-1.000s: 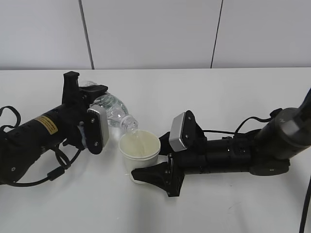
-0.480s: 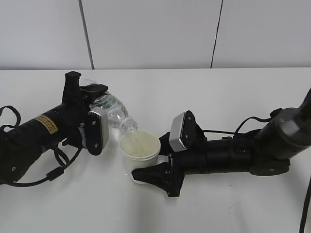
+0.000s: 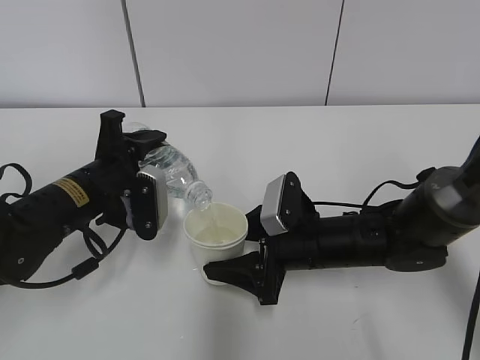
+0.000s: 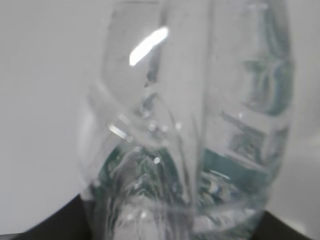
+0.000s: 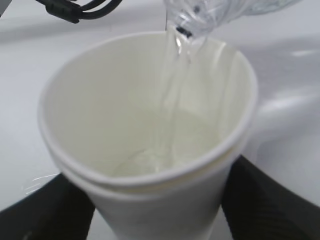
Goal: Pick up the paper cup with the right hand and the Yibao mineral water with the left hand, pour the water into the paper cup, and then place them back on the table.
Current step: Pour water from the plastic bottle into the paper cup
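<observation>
My left gripper (image 3: 139, 157), on the arm with the yellow label, is shut on the Yibao mineral water bottle (image 3: 174, 169) and holds it tipped, neck down to the right. The bottle fills the left wrist view (image 4: 200, 150), hiding the jaws. Its open mouth (image 5: 187, 27) is over the rim of the white paper cup (image 3: 217, 240), and a thin stream of water runs into the cup (image 5: 150, 130). My right gripper (image 3: 225, 262) is shut on the cup near its base, black fingers (image 5: 265, 200) on both sides. The cup is upright, just above or on the table (image 3: 337, 150); I cannot tell which.
The left arm lies low across the table's left side with black cables (image 3: 86, 262) beside it. The right arm (image 3: 375, 240) stretches in from the right edge with a cable (image 3: 472, 315). A white panelled wall stands behind the table.
The bottle's neck has shifted very slightly and the water keeps running into the cup. Both arms have held their places.
</observation>
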`<action>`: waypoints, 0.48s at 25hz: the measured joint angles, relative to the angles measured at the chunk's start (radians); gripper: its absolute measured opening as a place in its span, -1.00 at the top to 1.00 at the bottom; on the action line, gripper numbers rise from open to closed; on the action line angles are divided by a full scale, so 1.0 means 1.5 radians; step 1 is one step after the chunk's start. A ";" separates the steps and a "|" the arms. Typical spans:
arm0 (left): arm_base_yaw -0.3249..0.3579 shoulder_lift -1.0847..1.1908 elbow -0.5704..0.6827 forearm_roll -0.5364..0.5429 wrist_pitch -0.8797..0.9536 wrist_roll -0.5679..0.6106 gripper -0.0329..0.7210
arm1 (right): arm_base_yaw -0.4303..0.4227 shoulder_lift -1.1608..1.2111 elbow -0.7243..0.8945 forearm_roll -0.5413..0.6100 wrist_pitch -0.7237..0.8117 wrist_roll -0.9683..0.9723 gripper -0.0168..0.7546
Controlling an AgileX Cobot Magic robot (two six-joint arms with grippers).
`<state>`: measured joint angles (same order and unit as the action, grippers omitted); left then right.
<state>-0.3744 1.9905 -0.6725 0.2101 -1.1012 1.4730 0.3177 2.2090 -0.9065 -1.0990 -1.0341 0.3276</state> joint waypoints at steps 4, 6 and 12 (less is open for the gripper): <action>0.000 0.000 0.000 0.000 -0.004 0.002 0.02 | 0.000 0.000 0.000 0.000 0.002 0.000 -0.50; 0.000 0.000 0.000 0.000 -0.004 0.002 0.02 | 0.000 0.000 0.000 0.000 0.003 0.000 -0.50; 0.000 0.000 0.000 0.000 -0.004 0.002 0.02 | 0.000 0.000 0.000 0.000 0.004 0.000 -0.50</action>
<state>-0.3744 1.9905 -0.6725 0.2101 -1.1073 1.4755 0.3177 2.2090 -0.9065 -1.0990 -1.0277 0.3276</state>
